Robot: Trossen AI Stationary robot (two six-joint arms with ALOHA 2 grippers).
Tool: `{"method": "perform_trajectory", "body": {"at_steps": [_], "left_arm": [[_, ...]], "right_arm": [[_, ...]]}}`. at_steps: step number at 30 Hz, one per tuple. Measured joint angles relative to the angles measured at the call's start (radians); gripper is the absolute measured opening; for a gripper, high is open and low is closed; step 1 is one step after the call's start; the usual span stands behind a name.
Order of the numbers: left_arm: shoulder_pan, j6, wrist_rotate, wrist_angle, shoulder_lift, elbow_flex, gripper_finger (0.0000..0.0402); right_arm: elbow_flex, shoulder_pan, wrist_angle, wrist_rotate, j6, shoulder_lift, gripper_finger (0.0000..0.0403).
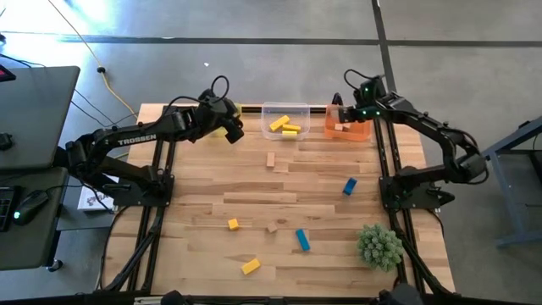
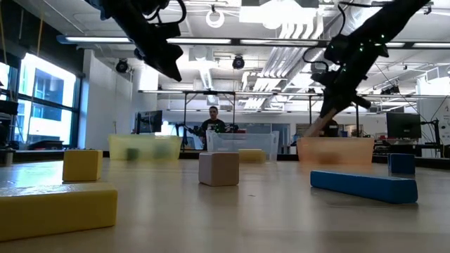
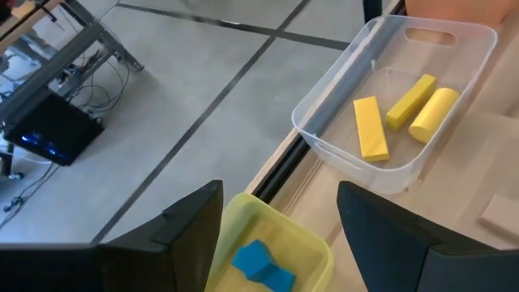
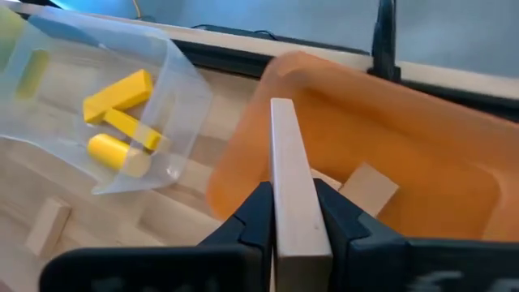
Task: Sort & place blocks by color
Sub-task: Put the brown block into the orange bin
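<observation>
Wooden desk [image 1: 254, 203]: the right pincer [image 4: 296, 212] grips a plain wood bar [image 4: 293, 186], long axis pointing ahead, over the orange bin [image 4: 422, 138] directly beneath; left pincer [image 3: 276, 219] open.

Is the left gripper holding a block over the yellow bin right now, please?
No, the left gripper is open and empty above the yellow bin, where a blue block already lies.

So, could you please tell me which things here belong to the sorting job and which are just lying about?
Job:
loose blocks on the table
yellow bin, blue blocks inside
clear bin, yellow blocks inside
orange bin
plain wooden bar in right pincer
open left pincer

Lying about:
green plant ball
</observation>
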Motion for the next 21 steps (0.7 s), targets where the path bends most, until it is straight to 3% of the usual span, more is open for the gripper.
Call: {"method": "perform_trajectory", "body": {"at_steps": [12,21], "left_arm": [[0.006,-0.002,-0.002,0.000,0.000,0.000,0.0232],[0.006,-0.002,-0.002,-0.002,0.000,0.000,0.0232]], "right_arm": [[-0.121,-0.082,0.134,-0.046,0.043,0.000,0.0053],[-0.131,-0.089,0.145,-0.041,0.069,0.000,0.0062]]}}
